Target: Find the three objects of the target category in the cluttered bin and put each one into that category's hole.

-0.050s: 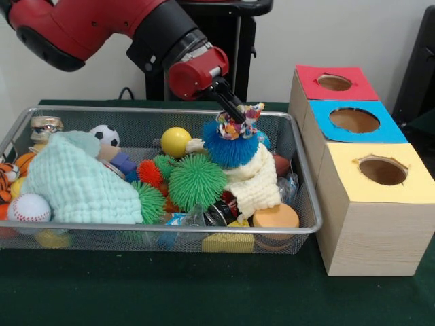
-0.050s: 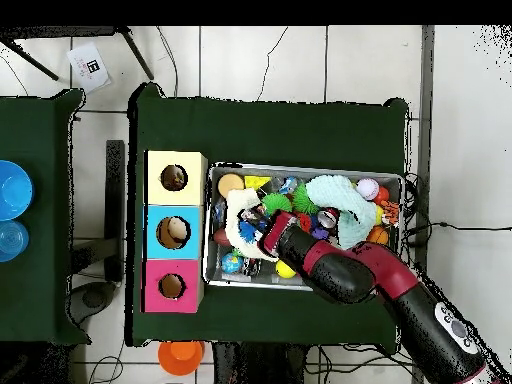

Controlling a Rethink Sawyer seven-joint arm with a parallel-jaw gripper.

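The Sawyer's pincer (image 1: 238, 114) is closing on the patterned fabric tuft (image 1: 239, 126) that tops a blue spiky ball (image 1: 230, 151), and is holding the toy just above the clutter in the wire bin (image 1: 307, 227). Its slim black fingers look pinched tight on that tuft, probably because the soft spikes beneath offer nothing firm to grip. Hanging directly below the pincer, the blue ball is brushing a cream knitted cloth (image 1: 257, 182) that is draping down over the pile. Below and to the side away from the boxes, a green spiky ball (image 1: 196, 181), a smaller orange-red one (image 1: 150, 172) and another green one (image 1: 149, 201) are waiting among the toys, likely the same category. A yellow ball (image 1: 175, 142) is sitting level with the load, on that same side. Beyond the bin's end wall, on the pincer's other side, three boxes are standing in a row, with the red-topped hole (image 1: 334, 82), blue-topped hole (image 1: 354, 120) and yellow-topped hole (image 1: 383, 170) facing upward for drops from above. Which hole suits this toy cannot be told. A mint cloth (image 1: 81, 183) is covering the far end.
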